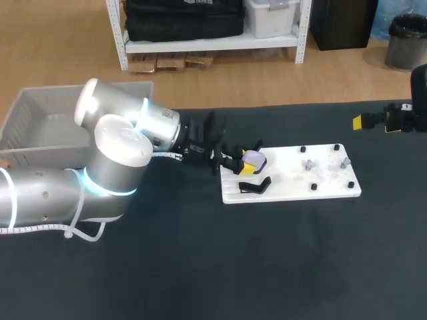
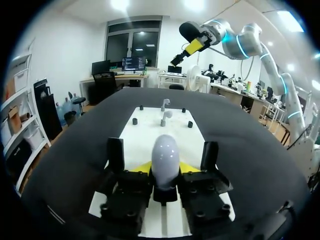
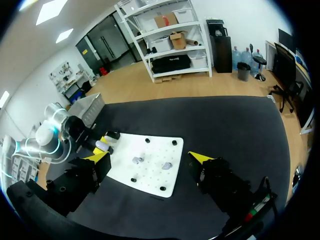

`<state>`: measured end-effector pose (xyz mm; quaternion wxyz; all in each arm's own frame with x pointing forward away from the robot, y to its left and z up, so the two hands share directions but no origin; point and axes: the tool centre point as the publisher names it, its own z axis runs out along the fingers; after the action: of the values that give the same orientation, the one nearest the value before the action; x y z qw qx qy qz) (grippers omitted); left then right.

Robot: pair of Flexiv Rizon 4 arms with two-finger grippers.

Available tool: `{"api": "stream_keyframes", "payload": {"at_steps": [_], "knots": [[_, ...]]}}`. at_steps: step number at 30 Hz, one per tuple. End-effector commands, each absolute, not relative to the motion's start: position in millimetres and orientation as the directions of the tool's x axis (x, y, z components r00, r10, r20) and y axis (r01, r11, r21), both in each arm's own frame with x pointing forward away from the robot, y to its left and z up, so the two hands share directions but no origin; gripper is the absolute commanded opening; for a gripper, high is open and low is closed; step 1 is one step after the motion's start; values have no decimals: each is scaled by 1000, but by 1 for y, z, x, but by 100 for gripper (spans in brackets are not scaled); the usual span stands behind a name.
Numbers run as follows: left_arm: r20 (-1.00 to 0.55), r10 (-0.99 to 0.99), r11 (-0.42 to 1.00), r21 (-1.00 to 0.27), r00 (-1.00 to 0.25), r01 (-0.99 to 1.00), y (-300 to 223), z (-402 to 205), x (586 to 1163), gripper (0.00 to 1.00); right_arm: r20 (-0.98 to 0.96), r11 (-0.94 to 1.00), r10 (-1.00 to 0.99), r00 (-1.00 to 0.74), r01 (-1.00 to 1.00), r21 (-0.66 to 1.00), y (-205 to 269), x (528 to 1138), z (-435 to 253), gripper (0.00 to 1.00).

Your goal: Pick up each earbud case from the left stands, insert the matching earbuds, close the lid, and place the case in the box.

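Being clenched only at its base by the left gripper (image 2: 165, 169), the case (image 2: 165, 149) could be twisted loose if lifted askew.

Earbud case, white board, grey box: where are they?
earbud case (image 2: 165, 157), left wrist view, middle of its shell.
white board (image 1: 300, 190), head view, bare near edge.
grey box (image 1: 33, 117), head view, inside wall.

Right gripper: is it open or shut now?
The right gripper is open: in its wrist view the two yellow-tipped fingers stand wide apart with nothing between them; the white board lies ahead of them.
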<state>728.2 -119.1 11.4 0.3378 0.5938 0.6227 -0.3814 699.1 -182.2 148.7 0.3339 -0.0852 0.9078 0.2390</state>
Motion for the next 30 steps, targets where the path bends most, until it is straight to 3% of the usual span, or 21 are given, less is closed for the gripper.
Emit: {"api": "stream_keyframes", "payload": {"at_steps": [1, 22, 30], "knots": [[-878, 475, -3, -69, -59, 998, -118, 11, 726, 0, -646, 870, 4, -763, -317, 379, -183, 700, 149, 100], [-914, 402, 91, -28, -63, 995, -114, 68, 728, 0, -646, 870, 4, -763, -317, 379, -183, 700, 149, 100], [-909, 416, 65, 21, -8, 998, -134, 95, 740, 0, -606, 826, -148, -781, -434, 358, -109, 679, 150, 100]]}}
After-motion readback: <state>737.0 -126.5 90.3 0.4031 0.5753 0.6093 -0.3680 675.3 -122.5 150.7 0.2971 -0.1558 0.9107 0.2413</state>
